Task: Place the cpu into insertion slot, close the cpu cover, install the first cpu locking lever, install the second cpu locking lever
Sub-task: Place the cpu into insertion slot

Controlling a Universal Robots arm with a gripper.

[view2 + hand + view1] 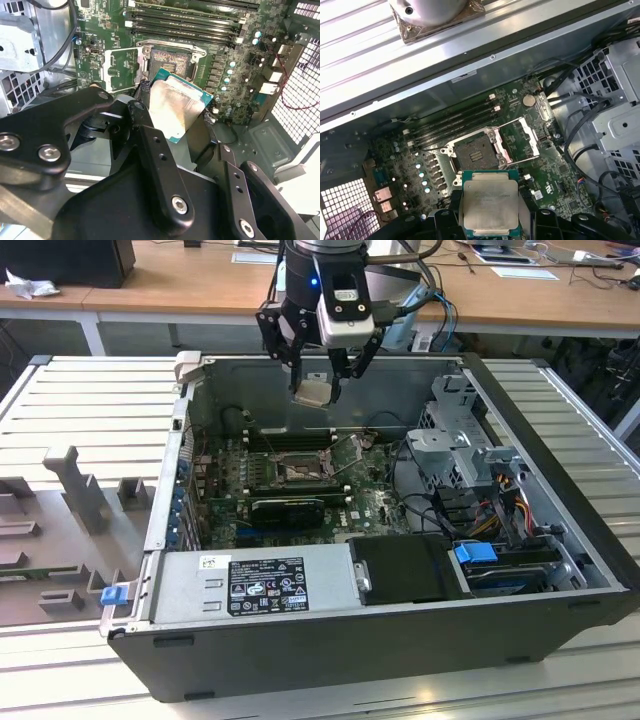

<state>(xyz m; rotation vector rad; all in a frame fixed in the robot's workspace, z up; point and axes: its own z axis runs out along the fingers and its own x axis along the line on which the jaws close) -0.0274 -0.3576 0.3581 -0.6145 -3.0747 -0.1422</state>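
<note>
My gripper (pixel 315 388) hangs above the open computer case, shut on the cpu (pixel 312 393), a flat square chip with a pale metal top. In both wrist views the cpu (pixel 175 107) (pixel 490 205) sits between the black fingers (pixel 150 140), tilted and well above the board. The insertion slot (pixel 297 471) (pixel 167 61) (pixel 475 152) lies uncovered on the green motherboard, below and slightly ahead of the chip. The cpu cover (pixel 120 70) (pixel 520 140), a silver frame with a square window, is flipped open beside the socket.
Long black memory slots (pixel 455 120) run along the socket's far side. A black graphics card (pixel 290 508) lies nearer the exterior view's front. A drive cage (pixel 465 440) and cables fill the exterior view's right. The case walls (pixel 190 390) ring the board.
</note>
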